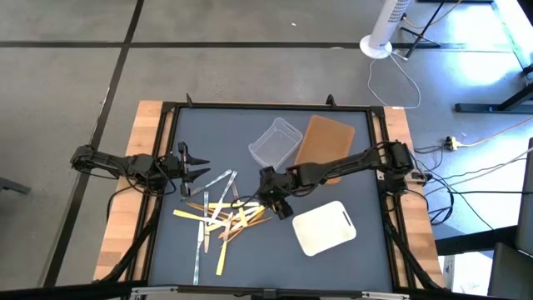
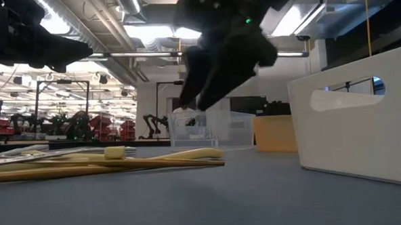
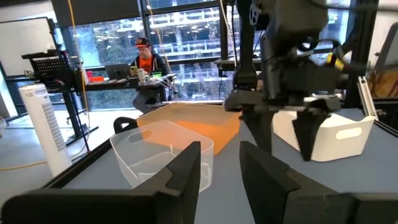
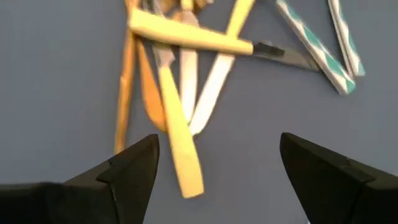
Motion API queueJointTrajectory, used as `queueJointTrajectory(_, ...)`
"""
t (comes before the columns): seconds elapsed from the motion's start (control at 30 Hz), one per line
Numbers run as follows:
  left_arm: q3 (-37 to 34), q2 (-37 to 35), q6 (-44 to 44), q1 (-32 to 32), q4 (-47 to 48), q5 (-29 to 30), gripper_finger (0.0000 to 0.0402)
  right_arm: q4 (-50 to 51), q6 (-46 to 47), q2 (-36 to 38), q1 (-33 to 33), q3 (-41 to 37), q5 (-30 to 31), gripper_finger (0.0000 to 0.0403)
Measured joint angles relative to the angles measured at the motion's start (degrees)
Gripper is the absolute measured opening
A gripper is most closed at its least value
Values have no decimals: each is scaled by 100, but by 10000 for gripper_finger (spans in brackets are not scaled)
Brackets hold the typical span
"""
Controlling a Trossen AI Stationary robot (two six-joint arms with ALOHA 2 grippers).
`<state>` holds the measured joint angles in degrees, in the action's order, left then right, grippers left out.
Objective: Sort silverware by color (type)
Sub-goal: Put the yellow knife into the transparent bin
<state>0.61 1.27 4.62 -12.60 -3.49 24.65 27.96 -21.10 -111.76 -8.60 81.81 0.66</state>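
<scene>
Pale yellow, orange-brown and silver pieces of silverware (image 1: 221, 218) lie crossed in a loose heap on the dark table mat (image 1: 175, 142), toward its near left part; two teal-and-white patterned sticks (image 4: 323, 37) rest at the heap's edge.

Right gripper (image 1: 275, 200): reached in from the right side, hanging just above the right edge of the heap, fingers spread wide and empty. Its wrist camera looks down on one pale yellow piece (image 4: 177, 130) lying between the two fingertips, not touched.

Left gripper (image 1: 198, 164): waiting at the left edge of the mat, beside the heap, fingers parted, holding nothing.

Clear plastic tub (image 1: 276, 143): beyond the heap, toward the far middle of the mat.

Brown tray (image 1: 325, 142): just right of the tub, partly under the right arm.

White tray (image 1: 325, 228): near right, apart from the heap.

Background, left wrist view: a person (image 3: 147, 59) seated at a desk; a white tower fan (image 3: 41, 124) standing off the table.
</scene>
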Motion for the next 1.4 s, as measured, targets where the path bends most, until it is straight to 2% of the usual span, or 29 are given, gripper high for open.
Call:
queueJointTrajectory(0.43,4,101,0,0,4,93,105,4,15,-640,-5,-5,-17,319)
queueJointTrajectory(1.13,4,101,-2,0,-2,126,105,-2,29,-822,4,8,-177,317)
queueJointTrajectory(1.23,2,103,-2,0,-2,126,105,18,40,-824,42,8,-244,300)
queueJointTrajectory(1.4,2,103,-2,0,0,125,105,74,263,-835,121,6,-477,249)
